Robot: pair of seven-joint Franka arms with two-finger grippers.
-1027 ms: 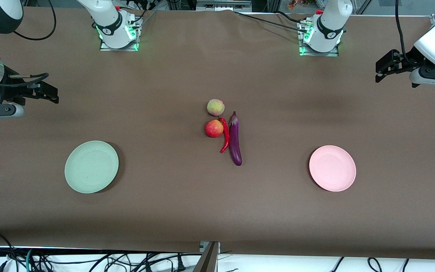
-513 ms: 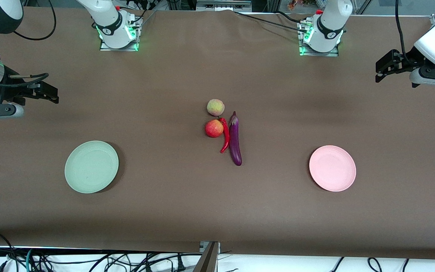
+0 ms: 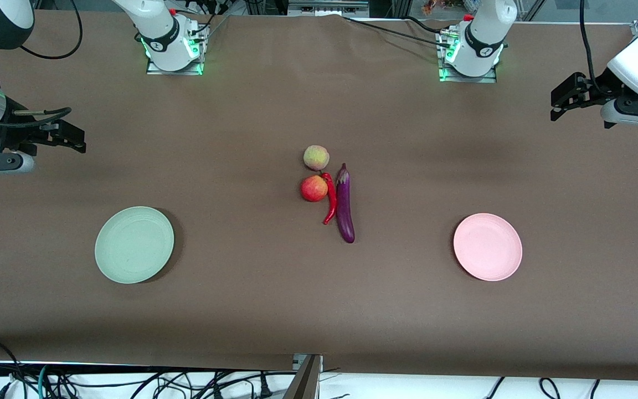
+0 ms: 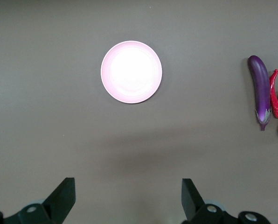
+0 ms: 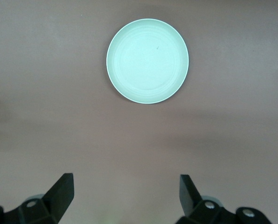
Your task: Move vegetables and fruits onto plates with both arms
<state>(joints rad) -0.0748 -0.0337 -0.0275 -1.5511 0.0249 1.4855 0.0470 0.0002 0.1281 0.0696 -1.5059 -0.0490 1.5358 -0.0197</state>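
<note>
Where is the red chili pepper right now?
In the front view, the red chili pepper lies mid-table between the red fruit and the eggplant, touching both.

Robot lab: brown-covered tabletop (image 3: 241, 310), two bolted arm bases (image 3: 174, 50) lit green, loose cables (image 3: 130, 382) along the edge.

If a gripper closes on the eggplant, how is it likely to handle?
The eggplant looks glossy and tapered, so it may slip between the jaws. Being long, it could tilt if gripped near one end. It lies against the chili, so a nudge would probably shift that too.
</note>
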